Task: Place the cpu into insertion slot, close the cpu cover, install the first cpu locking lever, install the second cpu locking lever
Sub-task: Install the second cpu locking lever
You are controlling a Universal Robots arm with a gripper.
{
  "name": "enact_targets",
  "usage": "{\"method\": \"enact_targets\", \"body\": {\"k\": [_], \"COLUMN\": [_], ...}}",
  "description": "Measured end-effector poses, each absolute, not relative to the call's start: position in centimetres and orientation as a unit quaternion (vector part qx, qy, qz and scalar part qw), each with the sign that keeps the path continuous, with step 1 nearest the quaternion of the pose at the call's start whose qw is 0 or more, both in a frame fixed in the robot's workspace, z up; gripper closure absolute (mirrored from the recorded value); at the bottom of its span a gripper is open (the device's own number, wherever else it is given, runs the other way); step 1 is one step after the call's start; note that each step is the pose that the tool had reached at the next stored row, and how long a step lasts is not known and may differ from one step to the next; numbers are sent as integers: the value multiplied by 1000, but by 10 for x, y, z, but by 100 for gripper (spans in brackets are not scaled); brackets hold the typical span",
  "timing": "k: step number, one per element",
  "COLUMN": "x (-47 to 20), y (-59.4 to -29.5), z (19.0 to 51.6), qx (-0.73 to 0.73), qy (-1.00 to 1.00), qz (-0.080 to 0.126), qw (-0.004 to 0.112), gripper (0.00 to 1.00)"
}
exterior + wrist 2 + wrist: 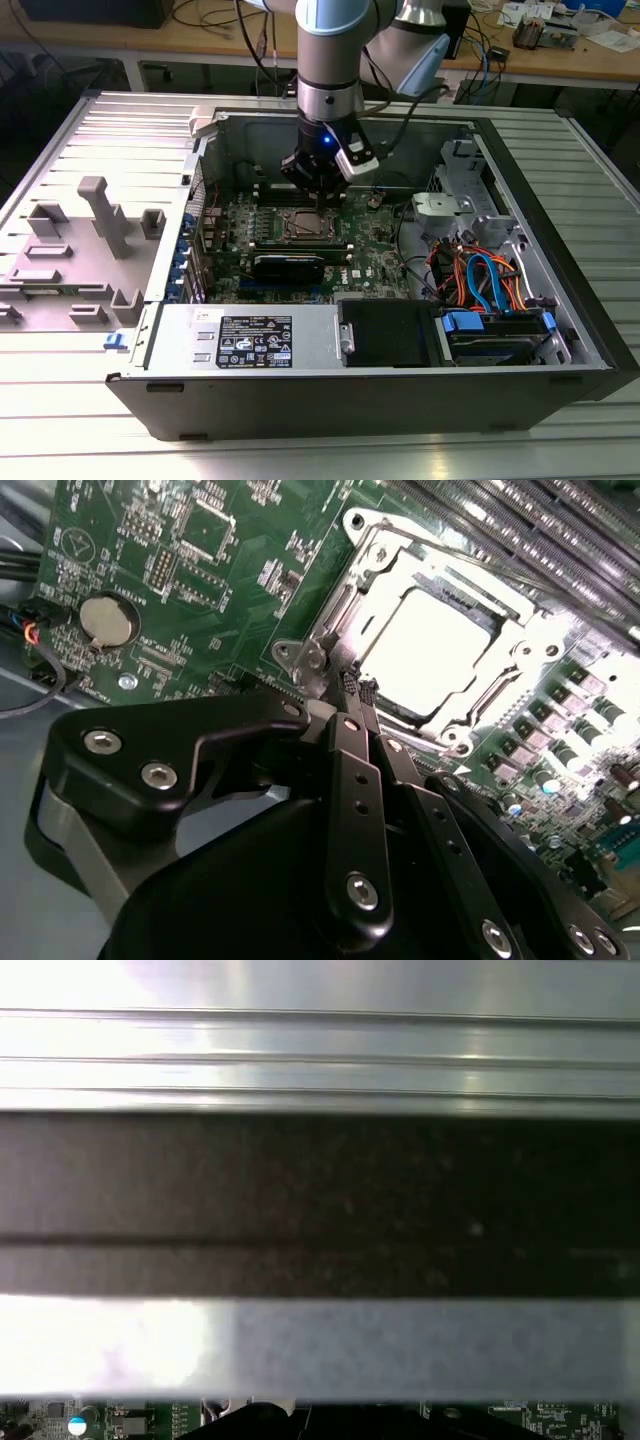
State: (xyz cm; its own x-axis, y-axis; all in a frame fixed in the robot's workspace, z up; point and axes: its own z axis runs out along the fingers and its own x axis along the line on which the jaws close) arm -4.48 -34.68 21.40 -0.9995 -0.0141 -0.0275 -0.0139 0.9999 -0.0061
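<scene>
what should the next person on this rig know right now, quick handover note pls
Tool: fingers look shut together with nothing between them, tips down at the corner of the cpu cover in the second wrist view. In the exterior view it hangs just over the insertion slot.
Cpu: seated in the slot, its bright metal top showing through the cover's cutout.
Cover: lying down flat over the cpu.
Done: cpu placed, cover closed.
Left: the locking levers; I cannot tell from these views whether either is latched.
</scene>
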Motion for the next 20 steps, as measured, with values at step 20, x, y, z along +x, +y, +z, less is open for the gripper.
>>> {"method": "enact_targets", "body": {"k": [20], "x": [-45], "y": [-361], "z": [228], "qx": [-7], "qy": [1000], "qz": [-3], "qw": [14], "gripper": [89]}}
